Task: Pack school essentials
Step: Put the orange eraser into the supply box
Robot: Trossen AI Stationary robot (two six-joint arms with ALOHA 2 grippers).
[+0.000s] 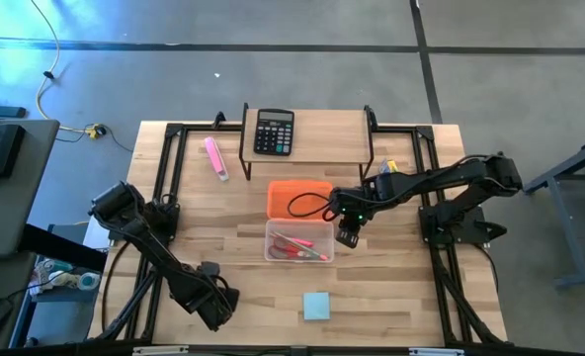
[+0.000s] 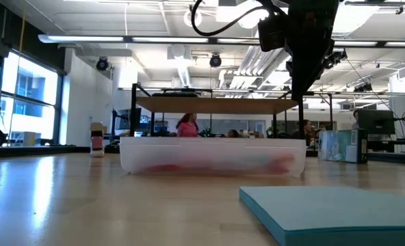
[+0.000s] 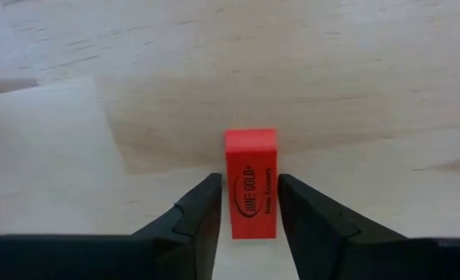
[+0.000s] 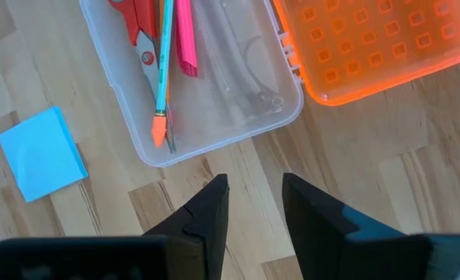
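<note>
black calculator [image 1: 274, 132] on a wooden shelf [image 1: 322, 148], pink stapler [image 1: 216, 158] on the tabletop [image 1: 391, 287] left of it

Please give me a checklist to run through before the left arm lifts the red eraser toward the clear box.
1. Red eraser sits between the left gripper fingers: ok.
2. Fingers firmly clamped on the eraser: cannot tell; slim gaps show on both sides.
3. Clear box open, orange lid folded back: ok.
4. Room left in the box beside the scissors and pencil: ok.
5. Right gripper clear of the box opening: ok; it hangs past the box's right edge.
6. Blue sticky-note pad packed: not ok; it lies on the table.
</note>
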